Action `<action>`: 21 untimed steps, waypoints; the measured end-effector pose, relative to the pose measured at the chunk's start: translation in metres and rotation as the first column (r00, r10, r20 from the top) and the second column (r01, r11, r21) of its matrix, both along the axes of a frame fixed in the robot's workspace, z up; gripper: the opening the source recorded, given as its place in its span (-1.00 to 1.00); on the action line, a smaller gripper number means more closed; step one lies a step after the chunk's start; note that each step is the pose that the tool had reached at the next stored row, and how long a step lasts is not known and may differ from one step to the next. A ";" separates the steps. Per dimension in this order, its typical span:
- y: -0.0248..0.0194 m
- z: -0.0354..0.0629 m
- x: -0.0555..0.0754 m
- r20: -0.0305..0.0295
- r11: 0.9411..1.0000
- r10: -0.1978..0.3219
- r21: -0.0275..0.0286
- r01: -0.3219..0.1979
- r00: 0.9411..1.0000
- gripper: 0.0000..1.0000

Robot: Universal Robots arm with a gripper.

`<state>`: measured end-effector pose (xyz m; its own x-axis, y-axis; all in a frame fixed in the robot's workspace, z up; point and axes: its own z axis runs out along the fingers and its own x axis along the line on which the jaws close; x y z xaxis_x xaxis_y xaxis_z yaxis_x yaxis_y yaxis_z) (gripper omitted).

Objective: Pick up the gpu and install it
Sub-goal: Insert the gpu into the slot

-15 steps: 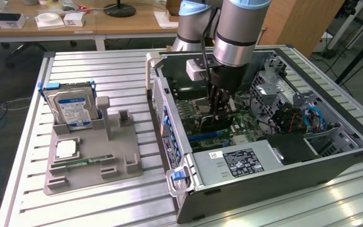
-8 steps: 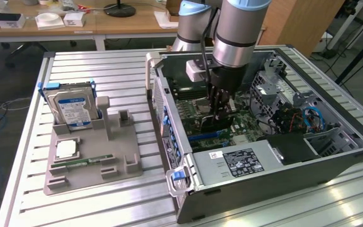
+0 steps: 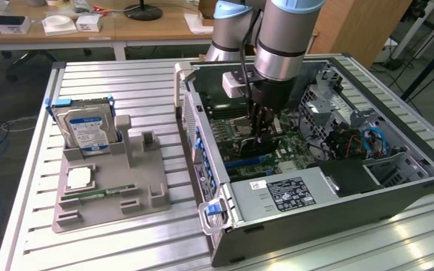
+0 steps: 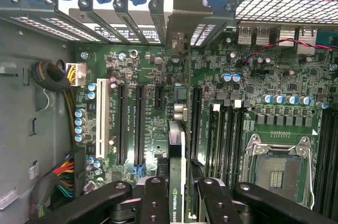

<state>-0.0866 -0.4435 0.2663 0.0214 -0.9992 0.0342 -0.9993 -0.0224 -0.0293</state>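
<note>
The gripper [image 3: 266, 135], at the centre of the exterior view, pinches the gpu [image 4: 177, 182] edge-on (NVIDIA lettering along its rim) inside the open computer case [image 3: 338, 220], over the green motherboard [image 4: 248, 71].

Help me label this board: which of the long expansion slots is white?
The slot beside the column of blue-topped capacitors; the other long slots are black.

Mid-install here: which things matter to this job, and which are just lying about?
Job: thin green-and-dark gpu card, black claw gripping it, green motherboard in open grey case.
Idle: silver hard drive with blue-white label, narrow green memory stick, square silver processor.
</note>
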 end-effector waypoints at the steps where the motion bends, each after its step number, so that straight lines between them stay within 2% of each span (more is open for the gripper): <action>1: -0.0006 0.0000 0.000 0.000 1.000 0.000 0.000 0.000 1.000 -0.47; 7: -0.0028 0.0000 -0.001 0.000 1.000 0.002 -0.004 -0.002 1.000 -0.47; 11: -0.0028 -0.0006 -0.002 0.001 1.000 0.001 -0.003 -0.001 1.000 -0.47; 13: -0.0028 -0.0009 -0.002 0.002 1.000 0.002 0.001 -0.002 1.000 -0.47; 21: -0.0031 -0.0016 -0.002 0.002 1.000 0.001 0.000 -0.001 1.000 -0.47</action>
<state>-0.0887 -0.4466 0.2647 0.0226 -0.9992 0.0343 -0.9992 -0.0237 -0.0318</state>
